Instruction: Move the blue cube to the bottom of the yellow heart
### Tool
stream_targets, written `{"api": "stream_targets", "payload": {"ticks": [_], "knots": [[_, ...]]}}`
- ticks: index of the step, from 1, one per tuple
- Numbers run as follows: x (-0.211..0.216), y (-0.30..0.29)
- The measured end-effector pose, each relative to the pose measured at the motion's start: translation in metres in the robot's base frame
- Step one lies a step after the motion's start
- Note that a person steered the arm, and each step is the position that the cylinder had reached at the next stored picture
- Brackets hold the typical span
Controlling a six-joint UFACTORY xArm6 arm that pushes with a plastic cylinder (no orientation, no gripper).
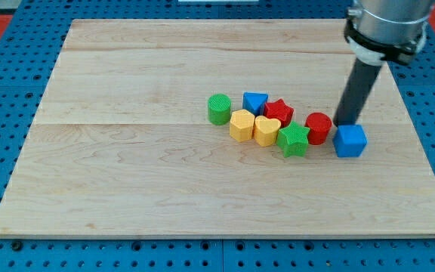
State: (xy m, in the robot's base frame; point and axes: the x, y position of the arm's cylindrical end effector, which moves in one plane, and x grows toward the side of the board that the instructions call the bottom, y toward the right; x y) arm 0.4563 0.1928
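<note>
Dark and straight, the rod stands in for a claw: it has nothing to open or close and grips nothing, and my tip (347,122) sits on the tabletop (127,181) just behind the blue cube (350,140), at its upper left corner, touching or nearly so. That cube lies at the right end of the cluster, just beside the red cylinder (319,128). Leftward come the green star (294,140), the red star (279,111), the blue block (255,102), the yellow heart (266,130), the yellow block (242,125) and the green cylinder (218,109). I judge the cube light, rigid and smooth enough to slide, but apt to turn if pushed off centre, so contact belongs mid-face on its right side. Below the whole cluster the wood is open down to the near edge, leaving room to carry the cube down and left beneath the green star to the heart's underside; the right edge is not far from the cube.
</note>
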Motion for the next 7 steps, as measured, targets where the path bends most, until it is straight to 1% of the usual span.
{"api": "stream_targets", "payload": {"ticks": [2, 3, 4, 5, 6, 7], "knots": [[0.034, 0.013], [0.034, 0.063], [0.050, 0.050], [0.052, -0.010], [0.093, -0.021], [0.107, -0.029]]}}
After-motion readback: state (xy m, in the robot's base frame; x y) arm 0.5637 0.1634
